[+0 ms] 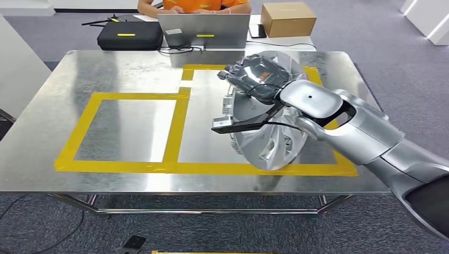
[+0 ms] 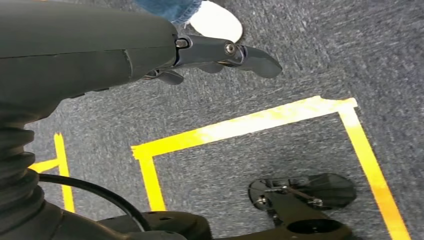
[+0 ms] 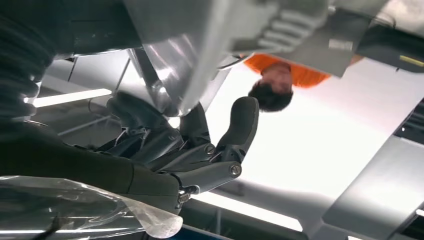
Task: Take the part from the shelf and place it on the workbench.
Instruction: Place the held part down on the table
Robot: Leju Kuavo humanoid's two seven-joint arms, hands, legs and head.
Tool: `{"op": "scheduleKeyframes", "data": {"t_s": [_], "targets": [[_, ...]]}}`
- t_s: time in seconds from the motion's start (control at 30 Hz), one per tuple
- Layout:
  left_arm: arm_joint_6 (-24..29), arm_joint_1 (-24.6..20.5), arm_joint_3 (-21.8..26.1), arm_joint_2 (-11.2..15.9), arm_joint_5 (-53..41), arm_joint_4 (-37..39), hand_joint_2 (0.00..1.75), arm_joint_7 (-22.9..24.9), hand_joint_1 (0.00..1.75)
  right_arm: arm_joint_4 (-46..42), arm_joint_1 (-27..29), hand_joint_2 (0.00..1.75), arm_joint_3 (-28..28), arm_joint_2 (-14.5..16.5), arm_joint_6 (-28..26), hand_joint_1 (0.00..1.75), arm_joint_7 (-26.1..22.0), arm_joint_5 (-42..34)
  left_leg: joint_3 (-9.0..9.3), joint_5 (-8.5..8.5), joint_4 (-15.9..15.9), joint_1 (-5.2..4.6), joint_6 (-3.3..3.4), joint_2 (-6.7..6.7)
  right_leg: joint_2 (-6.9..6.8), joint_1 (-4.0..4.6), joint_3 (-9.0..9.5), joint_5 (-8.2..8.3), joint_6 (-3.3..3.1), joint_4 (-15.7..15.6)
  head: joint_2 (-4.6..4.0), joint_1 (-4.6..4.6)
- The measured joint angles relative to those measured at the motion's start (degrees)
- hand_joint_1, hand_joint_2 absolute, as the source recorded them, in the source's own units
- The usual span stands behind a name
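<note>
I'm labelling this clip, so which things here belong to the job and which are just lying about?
Belongs to the job:
- silver part, held over the right taped box
- right robot hand gripping it
- workbench with yellow tape outlines

Just lying about:
- laptop
- black case
- cardboard box
- left robot hand, hanging over the floor

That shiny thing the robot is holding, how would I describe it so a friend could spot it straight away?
Start at the steel workbench marked with yellow tape rectangles. Over its right-hand rectangle, the right robot hand grips a round, silver hubcap with spokes, held on edge. Nothing else on the bench is round or upright; the rest is flat tape.
</note>
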Motion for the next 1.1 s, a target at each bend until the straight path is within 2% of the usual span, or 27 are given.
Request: {"op": "scheduleKeyframes", "data": {"t_s": [0.07, 0.1, 0.17, 0.2, 0.27, 0.3, 0.33, 0.37, 0.43, 0.47, 0.5, 0.53, 0.6, 0.67, 0.7, 0.77, 0.8, 0.83, 0.87, 0.9, 0.97, 1.0, 1.03, 1.1], "targets": [[-0.1, 0.1, 0.0, -0.2, 0.0, 0.0, 1.75, -0.1, 0.00, 1.4, 0.9, 1.75, 0.0, 0.2, 0.0, 1.75, 0.0, -0.1, 0.05, 0.00, -0.1, 0.06, -0.61, -0.15, -0.06, 0.25, 0.96, -0.06, -0.33, -1.4, -0.01, -0.01], [-0.3, 0.1, 0.0, -0.2, 0.0, 0.0, 1.75, -0.2, 0.00, 2.0, 1.4, 1.75, 0.0, 0.3, 0.1, 1.75, -0.1, -0.1, 0.06, -0.02, -0.1, 0.14, -0.90, -0.12, -0.05, 0.10, 1.13, 0.15, -0.40, -1.6, -0.01, -0.03], [-1.2, 0.1, 0.0, -0.1, 0.0, 0.0, 1.75, -0.9, 0.00, 3.3, 2.5, 1.75, 0.1, 0.3, 0.6, 1.75, -0.4, -0.3, -0.41, -1.27, 1.4, 0.11, -1.47, 0.21, -0.19, -0.28, 1.68, 0.63, -0.63, -2.5, -0.02, -0.14], [-1.9, 0.2, 0.0, -0.1, 0.1, 0.0, 1.75, -1.5, 0.00, 3.9, 3.1, 1.75, 0.1, 0.4, 0.9, 1.75, -0.6, -0.4, -1.31, -2.75, 3.7, 0.18, -1.78, 0.46, -0.28, -0.49, 1.93, 0.84, -0.72, -2.9, -0.02, -0.24], [-3.7, 0.3, 0.0, 0.1, 0.7, 0.0, 1.75, -2.8, 0.00, 5.2, 4.2, 1.75, 0.3, 0.4, 1.3, 1.75, -1.2, -0.6, -4.22, -6.43, 10.9, 0.53, -2.37, 0.85, -0.31, -0.51, 2.05, 0.90, -0.81, -3.0, -0.02, -0.35], [-4.6, 0.3, 0.0, 0.2, 1.0, 0.0, 1.75, -3.6, 0.00, 5.7, 4.9, 1.75, 0.4, 0.4, 1.5, 1.75, -1.5, -0.6, -5.50, -7.54, 14.0, 0.72, -2.61, 0.92, -0.28, -0.52, 2.05, 0.87, -0.79, -2.9, -0.01, -0.36], [-5.4, 0.3, 0.0, 0.4, 1.3, 0.0, 1.75, -4.3, 0.00, 6.1, 5.5, 1.75, 0.5, 0.4, 1.6, 1.75, -1.8, -0.7, -6.04, -7.62, 15.3, 0.87, -2.80, 0.95, -0.23, -0.57, 2.06, 0.83, -0.73, -2.9, -0.01, -0.34], [-6.1, 0.3, 0.0, 0.5, 1.5, 0.0, 1.75, -5.0, 0.00, 6.5, 6.0, 1.75, 0.6, 0.4, 1.6, 1.75, -2.0, -0.8, -5.50, -6.53, 14.3, 1.01, -2.97, 0.96, -0.17, -0.65, 2.07, 0.74, -0.60, -2.8, -0.01, -0.36], [-7.2, 0.3, 0.0, 0.7, 1.6, 0.0, 1.75, -6.0, 0.00, 7.0, 6.6, 1.75, 0.6, 0.4, 1.6, 1.75, -2.3, -0.8, -2.10, -2.90, 7.2, 1.29, -3.28, 0.97, -0.04, -0.87, 2.05, 0.38, -0.10, -2.3, -0.02, -0.34], [-7.4, 0.4, 0.0, 0.8, 1.6, 0.0, 1.75, -6.4, 0.00, 7.2, 6.7, 1.75, 0.6, 0.4, 1.6, 1.75, -2.3, -0.8, -0.42, -1.70, 3.7, 1.30, -3.28, 0.93, 0.04, -0.85, 1.89, 0.15, 0.25, -1.9, -0.02, -0.42], [-7.4, 0.3, 0.0, 0.8, 1.6, 0.0, 1.75, -6.8, 0.00, 7.3, 6.7, 1.75, 0.6, 0.4, 1.6, 1.75, -2.4, -0.8, 0.59, -1.21, 1.5, 1.29, -3.10, 0.90, 0.13, -0.79, 1.71, 0.01, 0.60, -1.7, -0.02, -0.44], [-7.3, 0.4, 0.0, 0.8, 1.6, 0.0, 1.75, -7.1, 0.00, 7.4, 6.8, 1.75, 0.6, 0.4, 1.6, 1.75, -2.5, -0.8, 0.96, -1.35, 0.6, 1.20, -2.81, 0.87, 0.22, -0.69, 1.54, -0.04, 0.91, -1.6, -0.02, -0.49], [-6.5, 0.4, 0.1, 0.8, 1.5, 0.0, 1.75, -7.5, 0.00, 7.4, 7.1, 0.87, 0.7, 0.4, 1.6, 0.87, -2.8, -0.7, 0.88, -1.38, 0.6, 1.04, -1.91, 0.89, 0.33, -0.70, 1.44, 0.01, 1.47, -1.7, -0.02, -0.48], [-5.6, 0.2, 0.1, 0.8, 1.6, 0.0, 1.75, -7.5, 0.00, 7.3, 7.2, 0.00, 0.6, 0.4, 1.6, 0.00, -2.9, -0.7, 0.96, -1.21, 0.4, 1.08, -1.04, 1.01, 0.26, -0.84, 0.64, -1.05, 1.91, -0.4, -0.02, -0.38], [-5.3, 0.2, 0.1, 0.8, 1.6, 0.0, 1.75, -7.5, 0.00, 7.1, 7.2, 0.00, 0.6, 0.4, 1.5, 0.00, -2.9, -0.7, 0.99, -1.14, 0.3, 1.13, -0.64, 1.08, 0.21, -0.86, -0.48, -2.38, 2.03, 1.7, -0.02, -0.32], [-4.5, 0.1, 0.2, 0.8, 1.6, 0.0, 1.75, -7.4, 0.00, 6.7, 7.6, 0.00, 0.6, 0.4, 1.0, 0.00, -3.1, -0.4, 0.97, -1.17, 0.3, 1.03, -0.17, 1.22, 0.13, -0.85, -4.25, -5.91, 2.11, 9.5, -0.02, -0.22], [-4.0, 0.1, 0.2, 0.8, 1.7, 0.0, 1.31, -7.5, 0.00, 6.4, 8.0, 0.00, 0.7, 0.4, 0.6, 0.00, -3.2, -0.1, 0.97, -1.20, 0.3, 0.95, -0.10, 1.26, 0.13, -0.84, -6.12, -7.13, 2.12, 13.3, -0.02, -0.21], [-3.5, 0.1, 0.3, 0.8, 1.8, 0.0, 0.87, -7.6, 0.00, 6.1, 8.4, 0.00, 0.7, 0.4, 0.1, 0.00, -3.3, 0.3, 0.98, -1.22, 0.3, 0.87, -0.05, 1.27, 0.13, -0.84, -7.32, -7.41, 2.08, 15.5, -0.02, -0.21], [-3.0, 0.1, 0.3, 0.8, 1.9, 0.0, 0.44, -7.7, 0.00, 5.7, 8.6, 0.00, 0.7, 0.4, -0.5, 0.00, -3.3, 0.7, 0.99, -1.24, 0.3, 0.81, -0.03, 1.24, 0.13, -0.83, -7.47, -6.58, 1.97, 15.4, -0.02, -0.20], [-2.5, 0.1, 0.3, 0.8, 2.0, 0.0, 0.00, -7.8, 0.00, 5.4, 8.8, 0.00, 0.7, 0.4, -1.3, 0.00, -3.3, 1.2, 1.03, -1.26, 0.3, 0.75, -0.03, 1.20, 0.13, -0.81, -6.47, -4.81, 1.76, 12.9, -0.02, -0.20], [-1.5, 0.1, 0.4, 0.7, 1.9, 0.0, 0.00, -7.5, 0.00, 4.5, 8.5, 0.00, 0.7, 0.4, -3.3, 0.00, -3.1, 3.0, 1.07, -1.40, 0.4, 0.55, -0.19, 1.15, 0.08, -0.64, -2.67, -0.97, 1.24, 5.0, -0.02, -0.21], [-0.9, 0.0, 0.5, 0.7, 1.8, 0.0, 0.00, -7.2, 0.00, 3.9, 8.4, 0.00, 0.7, 0.4, -4.6, 0.00, -3.0, 4.3, 0.99, -1.45, 0.5, 0.45, -0.38, 1.16, 0.03, -0.52, -1.05, 0.03, 1.04, 1.8, -0.01, -0.25], [-0.4, -0.1, 0.5, 0.6, 1.6, 0.0, 0.00, -6.7, 0.00, 3.2, 8.3, 0.00, 0.7, 0.4, -6.0, 0.00, -2.9, 5.9, 0.88, -1.44, 0.5, 0.39, -0.64, 1.18, 0.03, -0.38, -0.10, 0.36, 0.91, -0.1, -0.01, -0.27], [0.4, -0.2, 0.5, 0.5, 1.2, 0.0, 0.00, -5.9, 0.00, 2.0, 8.2, 0.00, 1.0, 0.4, -9.1, 0.00, -2.5, 10.2, 0.75, -1.27, 0.5, 0.38, -1.23, 1.21, 0.08, -0.27, 0.28, 0.19, 0.71, -0.9, -0.02, -0.28]]}}
